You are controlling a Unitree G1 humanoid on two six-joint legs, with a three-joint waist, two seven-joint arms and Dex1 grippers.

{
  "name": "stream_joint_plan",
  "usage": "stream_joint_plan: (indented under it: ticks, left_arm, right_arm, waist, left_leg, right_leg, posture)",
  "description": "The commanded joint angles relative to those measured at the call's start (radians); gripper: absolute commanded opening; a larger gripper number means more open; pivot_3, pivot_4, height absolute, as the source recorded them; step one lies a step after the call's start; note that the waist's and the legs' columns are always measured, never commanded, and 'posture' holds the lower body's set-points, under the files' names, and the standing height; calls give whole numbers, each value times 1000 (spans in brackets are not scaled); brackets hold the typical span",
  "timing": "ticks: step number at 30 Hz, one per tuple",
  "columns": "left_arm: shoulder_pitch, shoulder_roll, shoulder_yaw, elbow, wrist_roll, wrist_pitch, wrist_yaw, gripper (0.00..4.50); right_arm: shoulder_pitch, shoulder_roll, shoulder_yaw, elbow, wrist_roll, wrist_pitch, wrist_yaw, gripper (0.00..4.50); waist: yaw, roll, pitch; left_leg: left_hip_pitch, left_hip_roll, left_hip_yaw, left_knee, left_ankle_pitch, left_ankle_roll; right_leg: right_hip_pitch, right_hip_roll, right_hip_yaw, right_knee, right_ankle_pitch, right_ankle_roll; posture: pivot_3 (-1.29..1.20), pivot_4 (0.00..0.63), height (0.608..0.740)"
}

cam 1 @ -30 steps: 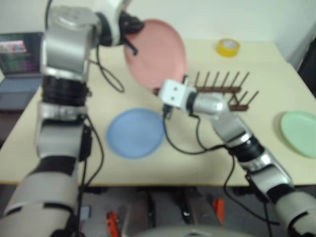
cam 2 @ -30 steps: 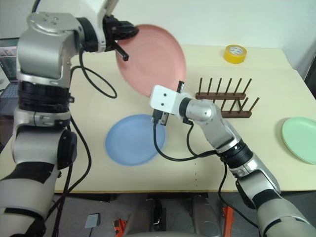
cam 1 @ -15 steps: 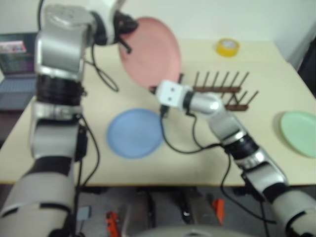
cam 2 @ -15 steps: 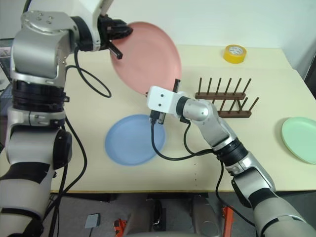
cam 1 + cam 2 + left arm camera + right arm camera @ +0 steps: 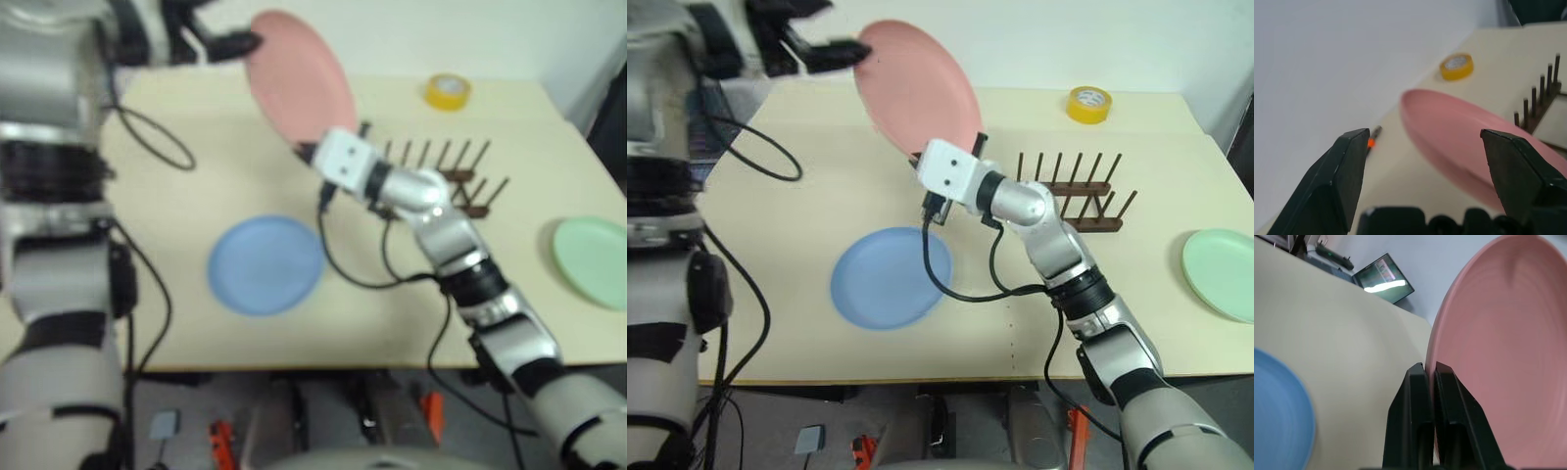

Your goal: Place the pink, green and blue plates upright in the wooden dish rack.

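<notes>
Plates and rack share a cream table (image 5: 803, 245). At centre frame the right gripper (image 5: 1429, 373) has its two black fingers pressed tight on the lower rim of the pink plate (image 5: 917, 84), holding it off the table, nearly upright and leaning back toward twelve o'clock. In the right wrist view the fingers (image 5: 1448, 382) pinch the rim at the plate's edge, with the pink face rising beyond them.

At eleven o'clock the left gripper (image 5: 1427, 147) stands wide open, its fingers (image 5: 1347, 171) spread well apart and closed on nothing; in the left wrist view the pink plate's rim lies between and beyond the tips, not touching either. In the right eye view one of its dark fingertips overlaps the plate's upper left edge.

The blue plate (image 5: 892, 278) lies flat on the table at seven o'clock from the right gripper, apart from it, with the arm's black cable draped across its right edge. The green plate (image 5: 1221, 273) lies flat at the table's four o'clock edge, well apart from everything else.

The rack (image 5: 1075, 199), dark pegs upright in two rows, stands at three o'clock from the pink plate, just behind the right arm, with no plate in it. A yellow tape roll (image 5: 1087, 104) sits at one o'clock, near the table's far edge.
</notes>
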State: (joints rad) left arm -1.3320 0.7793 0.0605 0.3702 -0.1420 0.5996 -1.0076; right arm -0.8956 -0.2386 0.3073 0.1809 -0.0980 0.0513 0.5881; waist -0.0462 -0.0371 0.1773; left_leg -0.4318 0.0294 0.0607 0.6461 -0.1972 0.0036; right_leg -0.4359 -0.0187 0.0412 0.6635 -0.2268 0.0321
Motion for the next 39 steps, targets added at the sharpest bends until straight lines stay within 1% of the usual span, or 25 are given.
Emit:
stream_joint_plan:
  ticks: [1, 3, 5, 8, 10, 12, 15, 17, 21, 24, 29, 35, 39]
  left_arm:
    - [75, 69, 157, -73, -126, -147, -97, 4055]
    - [169, 101, 201, -107, -196, -109, -156, 4055]
    - [283, 123, 203, -157, -216, -104, -183, 4055]
    - [417, 118, 207, -264, -275, -92, -211, 4055]
    - [464, 102, 210, -320, -324, -74, -218, 4055]
    - [485, 86, 198, -345, -348, -59, -206, 4055]
    - [515, 67, 169, -387, -377, -42, -197, 4055]
    - [529, 54, 157, -410, -394, -32, -195, 4055]
    - [536, 38, 126, -420, -399, -30, -192, 4055]
    - [525, 31, 110, -410, -400, -34, -198, 4055]
    - [505, 32, 89, -394, -403, -37, -206, 4055]
    - [504, 52, 84, -411, -423, -8, -227, 4055]
    - [501, 61, 81, -412, -428, 1, -229, 4055]
  right_arm:
    - [-84, -12, -143, -25, 111, 37, 11, 0]
    - [-116, -26, -215, -51, 197, 104, 34, 0]
    - [-150, -53, -290, -71, 285, 182, 57, 0]
    - [-214, -102, -433, -61, 442, 328, 64, 0]
    - [-248, -160, -520, -22, 537, 425, 84, 0]
    - [-272, -231, -581, 29, 607, 503, 120, 0]
    - [-316, -340, -659, 138, 684, 603, 156, 0]
    - [-338, -411, -690, 205, 728, 672, 202, 0]
    - [-354, -546, -702, 352, 774, 812, 329, 0]
    - [-370, -604, -713, 438, 811, 908, 396, 0]
    - [-340, -654, -654, 492, 783, 945, 496, 0]
    - [-324, -691, -637, 563, 753, 927, 556, 0]
    - [-338, -690, -625, 619, 720, 895, 575, 0]
  waist:
    - [-3, 0, 0]
    - [-4, 0, 0]
    - [-2, 0, 0]
    - [8, -1, 0]
    - [18, -2, 0]
    - [23, -3, -1]
    - [22, -3, -1]
    - [18, -2, -1]
    - [11, -2, 0]
    - [2, -1, 0]
    - [-5, 0, 1]
    - [-3, 0, 1]
    - [-5, 0, 1]
  left_leg:
    - [0, 0, 0, 0, 0, 0]
    - [0, 0, 1, 0, 0, 0]
    - [1, 0, 0, 0, 0, -1]
    - [0, 1, -1, 1, 2, -2]
    - [0, 1, -1, 1, 2, -2]
    - [-1, 0, -1, 1, 2, -2]
    - [0, 0, 0, 0, 2, -2]
    - [0, 0, 0, -1, 2, -2]
    - [0, 1, 0, -2, 2, -2]
    - [0, 1, 0, -3, 2, -2]
    - [0, 1, 0, -3, 2, -2]
    - [0, 0, 1, -2, 2, -2]
    - [0, 0, 1, -2, 2, -2]
  right_leg:
    - [0, 0, 0, 0, 0, 0]
    - [0, -1, 0, 1, 0, -1]
    - [0, -1, -1, 2, 0, -1]
    - [1, -1, -2, 2, 0, -1]
    - [1, -2, -2, 1, 0, -1]
    - [1, -3, -2, -1, 0, -1]
    - [2, -3, -2, -2, 0, -2]
    - [2, -3, -2, -2, 0, -2]
    - [1, -1, -1, -1, -1, -4]
    - [0, 0, -1, -1, -2, -4]
    - [0, 0, -1, 0, -3, -2]
    - [0, -1, 0, -1, -4, 1]
    - [0, -1, 0, -2, -4, 1]
  posture:
    - [0, 150, 740]
    - [0, 150, 740]
    - [0, 150, 740]
    - [0, 150, 740]
    - [0, 150, 740]
    - [0, 150, 740]
    - [0, 150, 740]
    - [0, 150, 740]
    - [0, 150, 740]
    - [0, 150, 740]
    - [0, 150, 740]
    - [0, 150, 740]
    - [0, 150, 740]
